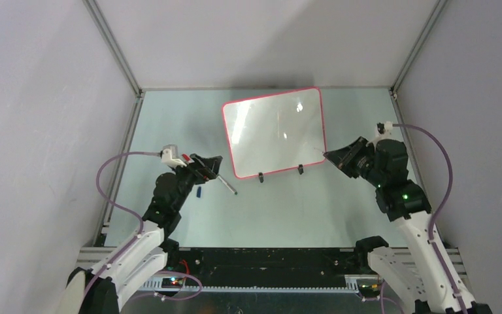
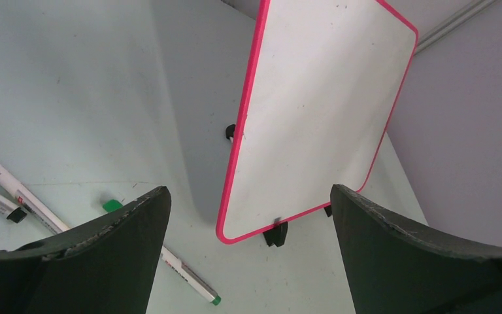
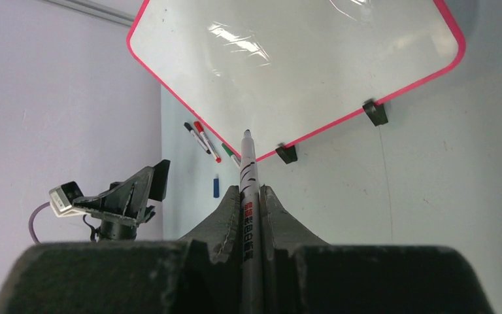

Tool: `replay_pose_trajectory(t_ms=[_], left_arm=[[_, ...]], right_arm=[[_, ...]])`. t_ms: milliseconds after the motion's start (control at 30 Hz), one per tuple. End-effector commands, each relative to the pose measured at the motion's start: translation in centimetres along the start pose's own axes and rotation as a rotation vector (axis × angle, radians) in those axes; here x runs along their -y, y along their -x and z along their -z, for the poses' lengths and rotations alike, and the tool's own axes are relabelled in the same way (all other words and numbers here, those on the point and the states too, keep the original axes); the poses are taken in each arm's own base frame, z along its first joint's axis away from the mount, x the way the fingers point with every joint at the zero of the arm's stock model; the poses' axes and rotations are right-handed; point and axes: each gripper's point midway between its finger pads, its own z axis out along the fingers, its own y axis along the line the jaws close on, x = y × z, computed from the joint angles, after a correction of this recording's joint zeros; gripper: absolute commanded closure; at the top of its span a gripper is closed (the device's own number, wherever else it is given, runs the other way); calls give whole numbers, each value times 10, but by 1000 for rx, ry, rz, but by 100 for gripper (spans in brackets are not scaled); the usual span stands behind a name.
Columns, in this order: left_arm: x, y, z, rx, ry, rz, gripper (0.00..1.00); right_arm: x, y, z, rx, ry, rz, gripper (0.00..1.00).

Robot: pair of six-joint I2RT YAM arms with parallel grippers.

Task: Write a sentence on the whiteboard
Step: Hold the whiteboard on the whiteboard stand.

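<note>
The whiteboard [image 1: 274, 131] stands tilted on two black feet at the back middle of the table, its pink-red frame around a glossy white face [image 3: 294, 59]. The sentence is not in view; the face shows only glare. My right gripper [image 3: 251, 190] is shut on a white marker [image 3: 246, 163] that points at the board's lower edge, its tip a little short of it. In the top view that gripper [image 1: 340, 157] sits just right of the board. My left gripper [image 2: 250, 190] is open and holds nothing, facing the board [image 2: 320, 111] from its left, apart from it.
Loose markers lie on the table left of the board: a red and a black one [image 2: 0, 176] and a green-tipped one [image 2: 189, 278]. A blue cap [image 1: 199, 191] lies nearby. Grey walls close in the sides and back.
</note>
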Motion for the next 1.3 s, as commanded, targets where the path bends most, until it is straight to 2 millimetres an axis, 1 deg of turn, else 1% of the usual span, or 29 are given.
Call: replay_pose_trajectory(t_ms=[0, 67, 100, 133, 167, 267, 333, 367, 467, 533, 567, 600, 633, 667, 700, 733, 767, 800, 900, 967, 1000, 1033, 1067, 1100, 1133, 1167, 1200, 1233, 1267], left_arm=[[12, 12, -1, 50, -61, -29, 2], [15, 11, -1, 51, -79, -48, 2], [15, 7, -1, 40, -95, -67, 2], [21, 12, -1, 61, -125, -75, 1], [20, 7, -1, 51, -140, -92, 1], [27, 18, -5, 95, -172, -118, 1], [25, 25, -14, 90, -155, -114, 1], [32, 32, -17, 94, -172, -112, 1], [32, 43, -26, 107, -157, -111, 1], [36, 54, -29, 156, -168, -119, 0], [42, 63, -30, 194, -192, -128, 1], [38, 61, -35, 190, -181, -130, 2], [43, 67, -38, 209, -194, -138, 4], [42, 66, -46, 193, -196, -152, 5], [45, 67, -49, 196, -213, -163, 6], [43, 62, -57, 168, -224, -178, 6], [46, 64, -59, 175, -244, -185, 6], [41, 58, -64, 148, -254, -189, 6], [31, 52, -76, 118, -260, -202, 5], [24, 52, -84, 107, -254, -213, 5], [24, 58, -88, 114, -260, -218, 5], [18, 55, -93, 92, -259, -216, 5], [22, 62, -98, 100, -275, -218, 5], [19, 58, -104, 73, -285, -212, 5], [25, 65, -110, 75, -311, -206, 5], [23, 59, -115, 41, -337, -200, 5], [30, 66, -120, 45, -364, -198, 7], [29, 59, -123, 12, -389, -194, 9], [34, 62, -127, 12, -411, -196, 11]], right_arm=[[-43, 30, -7, 74, 138, 57, 100], [-47, 37, -22, 70, 130, 73, 100], [-54, 44, -24, 82, 138, 77, 100], [-50, 46, -37, 79, 109, 62, 100], [-54, 53, -40, 92, 109, 57, 100], [-68, 71, -62, 108, 109, 77, 100], [-83, 84, -68, 127, 139, 104, 100], [-89, 89, -69, 137, 157, 129, 100], [-123, 111, -67, 180, 266, 230, 100], [-136, 124, -68, 211, 297, 278, 100], [-138, 129, -74, 224, 303, 304, 100], [-146, 138, -72, 251, 312, 316, 100], [-147, 143, -79, 265, 308, 326, 100], [-154, 150, -78, 284, 319, 335, 100], [-154, 152, -87, 287, 312, 344, 100], [-165, 161, -85, 308, 327, 353, 100], [-171, 165, -92, 308, 326, 363, 100], [-174, 167, -95, 309, 327, 370, 100], [-184, 161, -111, 278, 327, 425, 100], [-185, 146, -120, 243, 320, 471, 100], [-188, 136, -123, 227, 323, 505, 100], [-184, 130, -127, 219, 298, 518, 100], [-187, 120, -129, 207, 297, 549, 100], [-179, 115, -133, 205, 259, 557, 100], [-182, 105, -134, 196, 262, 584, 100], [-175, 100, -138, 193, 237, 591, 100], [-176, 92, -140, 186, 239, 608, 100], [-170, 87, -142, 186, 227, 612, 100], [-173, 87, -140, 202, 241, 616, 100]])
